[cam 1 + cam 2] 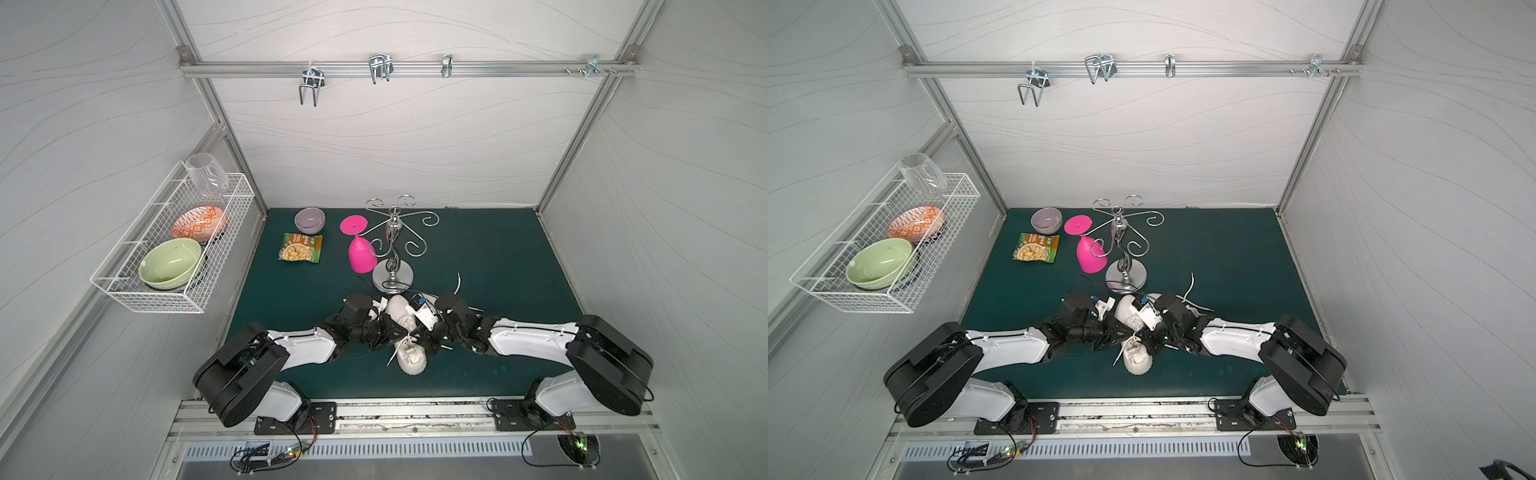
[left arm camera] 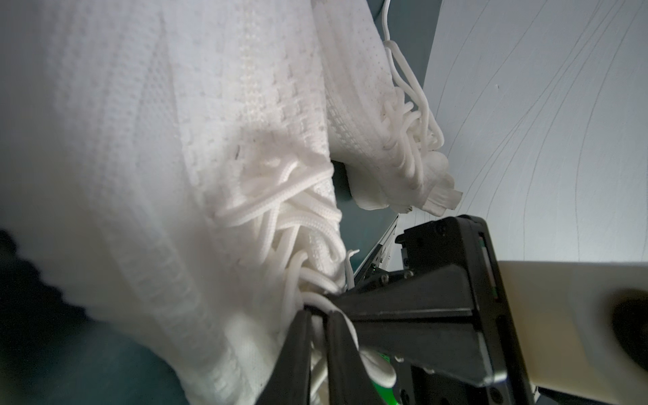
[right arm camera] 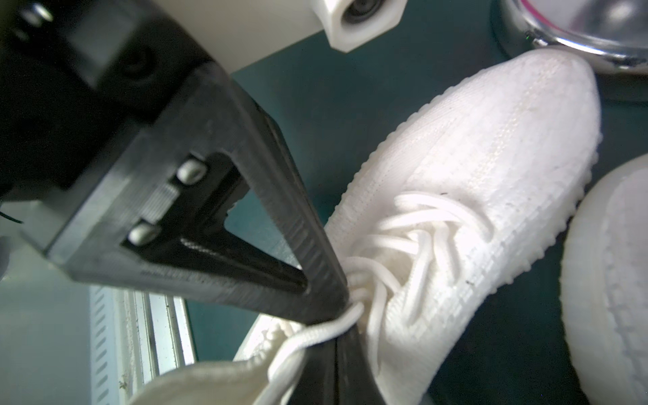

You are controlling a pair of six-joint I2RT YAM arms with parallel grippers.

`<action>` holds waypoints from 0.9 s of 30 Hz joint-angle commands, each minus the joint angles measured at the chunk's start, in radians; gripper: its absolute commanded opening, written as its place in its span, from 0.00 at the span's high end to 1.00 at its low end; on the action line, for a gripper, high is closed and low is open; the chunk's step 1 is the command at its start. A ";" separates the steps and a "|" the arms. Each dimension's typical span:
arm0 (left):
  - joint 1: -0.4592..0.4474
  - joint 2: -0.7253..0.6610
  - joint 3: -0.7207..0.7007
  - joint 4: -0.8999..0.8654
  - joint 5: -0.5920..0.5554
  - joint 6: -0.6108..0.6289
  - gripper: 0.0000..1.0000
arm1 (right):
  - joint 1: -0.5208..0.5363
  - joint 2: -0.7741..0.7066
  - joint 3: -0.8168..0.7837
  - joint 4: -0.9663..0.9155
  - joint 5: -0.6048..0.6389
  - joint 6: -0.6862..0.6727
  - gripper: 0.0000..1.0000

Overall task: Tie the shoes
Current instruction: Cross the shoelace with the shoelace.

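Note:
Two cream-white knit shoes lie mid-mat in both top views. The near shoe points its toe at the back edge; the far shoe is partly hidden by the wrists. Both arms meet over the near shoe's laces. My left gripper is shut on a white lace that shows in the thin gap between its fingers. My right gripper is shut, tip to tip with the left; a lace runs across its tips, and whether it is pinched is unclear.
A chrome hanger stand stands just behind the far shoe, with a pink glass lying beside it. A snack packet and a grey bowl sit back left. A wire basket of bowls hangs on the left wall. A loose lace end trails behind the right wrist.

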 commanded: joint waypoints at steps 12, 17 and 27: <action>-0.023 -0.036 -0.020 0.070 0.004 -0.016 1.00 | -0.007 -0.057 -0.005 -0.024 -0.017 0.038 0.98; -0.015 -0.108 -0.032 -0.007 -0.054 0.007 1.00 | -0.020 -0.122 -0.004 -0.081 0.037 0.030 0.84; -0.013 -0.101 -0.036 0.004 -0.051 0.003 1.00 | -0.030 -0.187 -0.012 -0.128 0.092 0.033 0.70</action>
